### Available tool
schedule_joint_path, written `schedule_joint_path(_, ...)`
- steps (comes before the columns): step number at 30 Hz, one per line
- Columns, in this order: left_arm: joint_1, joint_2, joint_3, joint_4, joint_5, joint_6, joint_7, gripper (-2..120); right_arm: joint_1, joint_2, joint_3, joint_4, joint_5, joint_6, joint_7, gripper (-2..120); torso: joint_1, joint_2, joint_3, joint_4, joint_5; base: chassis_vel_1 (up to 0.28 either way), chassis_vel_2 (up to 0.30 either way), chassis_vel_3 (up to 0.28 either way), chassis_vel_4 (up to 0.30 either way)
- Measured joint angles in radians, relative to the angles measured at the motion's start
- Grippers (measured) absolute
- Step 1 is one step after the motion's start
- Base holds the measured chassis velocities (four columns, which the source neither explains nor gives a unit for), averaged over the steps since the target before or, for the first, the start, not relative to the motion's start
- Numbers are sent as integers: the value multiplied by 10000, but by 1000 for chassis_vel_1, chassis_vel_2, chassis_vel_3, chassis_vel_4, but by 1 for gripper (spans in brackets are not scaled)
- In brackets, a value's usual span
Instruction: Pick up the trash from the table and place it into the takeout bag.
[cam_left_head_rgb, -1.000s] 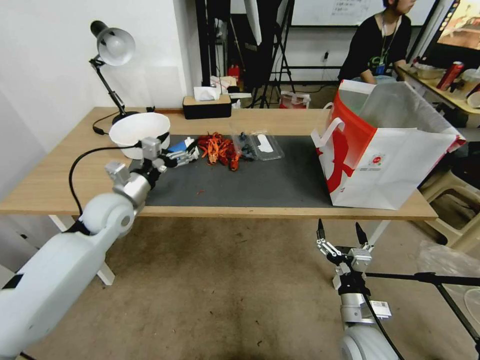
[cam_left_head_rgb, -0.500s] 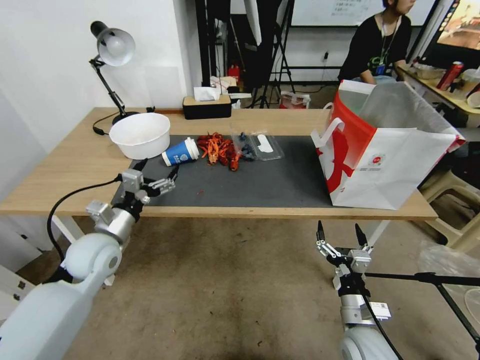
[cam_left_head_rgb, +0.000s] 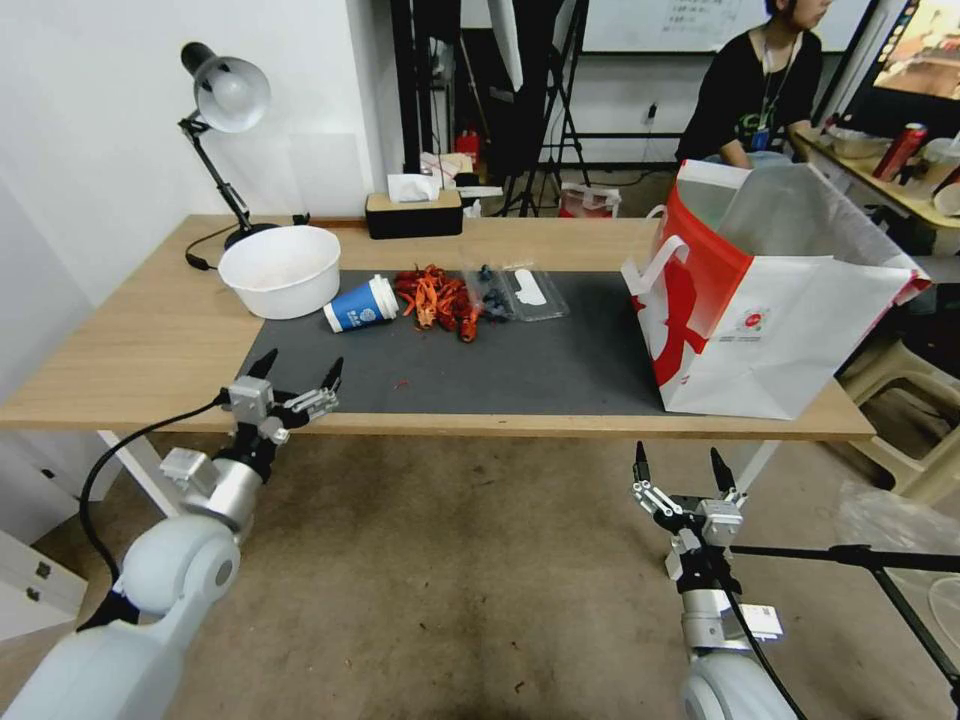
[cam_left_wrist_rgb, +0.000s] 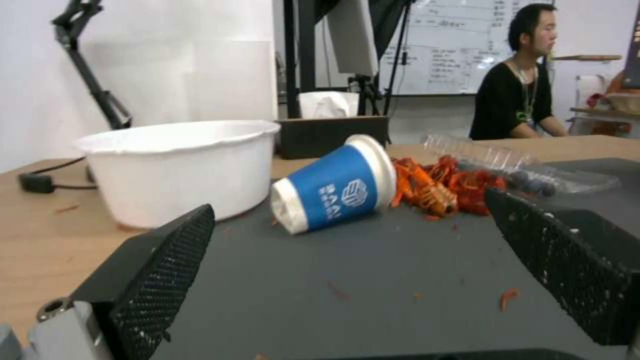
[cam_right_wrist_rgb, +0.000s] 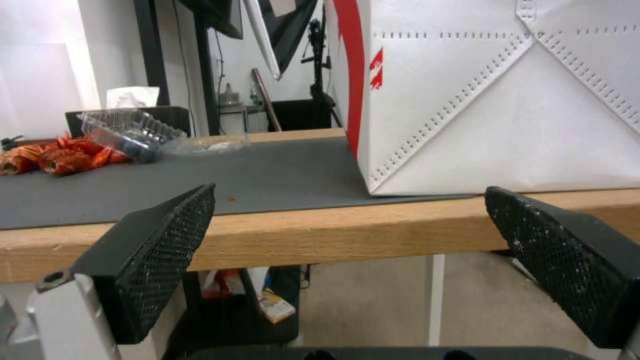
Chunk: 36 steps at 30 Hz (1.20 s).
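A blue paper cup (cam_left_head_rgb: 362, 304) (cam_left_wrist_rgb: 333, 185) with a white lid lies on its side on the dark grey mat (cam_left_head_rgb: 500, 360), next to a heap of red crayfish shells (cam_left_head_rgb: 437, 295) (cam_left_wrist_rgb: 440, 185) and a clear plastic box (cam_left_head_rgb: 515, 290) (cam_right_wrist_rgb: 130, 130). The takeout bag (cam_left_head_rgb: 770, 300) (cam_right_wrist_rgb: 500, 100), white with red sides, stands open at the table's (cam_left_head_rgb: 150, 340) right end. My left gripper (cam_left_head_rgb: 298, 372) (cam_left_wrist_rgb: 350, 215) hovers open and empty at the table's near edge, well short of the cup. The right gripper (cam_left_head_rgb: 680, 458) (cam_right_wrist_rgb: 350, 195) is open and empty, below the table edge in front of the bag.
A large white bowl (cam_left_head_rgb: 280, 268) (cam_left_wrist_rgb: 177, 165) sits at the mat's far left corner, close to the cup. A desk lamp (cam_left_head_rgb: 225, 95) and a dark tissue box (cam_left_head_rgb: 413, 212) stand along the back edge. Small red crumbs dot the mat.
My left gripper has pulled back from the blue cup toward the table's near edge and dropped lower, empty. The cup stays lying on the mat. The right arm has not moved.
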Motion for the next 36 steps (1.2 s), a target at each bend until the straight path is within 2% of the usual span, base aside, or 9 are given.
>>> schedule_joint_path(7, 1027, -669, -238, -1, 676, -665, 22, 100, 34, 31, -23, -71, 0, 41, -2, 100, -1, 0, -1, -1, 1, 0, 0, 0, 0)
schedule_joint_path(12, 1361, -835, -307, 48, 862, -885, 104, 100, 18, 41, -23, -84, 6, 69, -4, 100, -1, 0, 0, 1, 3, 0, 0, 0, 0)
schedule_joint_path(22, 1303, -819, -278, 178, 972, -957, 123, 100, -5, 82, -24, -118, 3, 121, -8, 100, 0, 0, 1, 0, 1, 0, 0, 0, 0)
schedule_joint_path(25, 544, -484, -177, 209, 991, -653, 135, 100, 9, 94, -28, -118, -23, 121, -9, 100, 0, 0, 1, -1, 0, 0, 0, 0, 0)
schedule_joint_path(30, 63, -271, 106, 207, 870, -341, 122, 100, 22, 107, -41, -116, -60, 105, -10, 100, 0, 0, 1, 0, 1, 0, 0, 0, 0)
schedule_joint_path(36, -689, 153, 769, 190, 103, 347, -70, 100, 47, 112, -54, -88, -93, 41, -7, 100, 0, 0, 1, -1, 1, 0, 0, 0, 0)
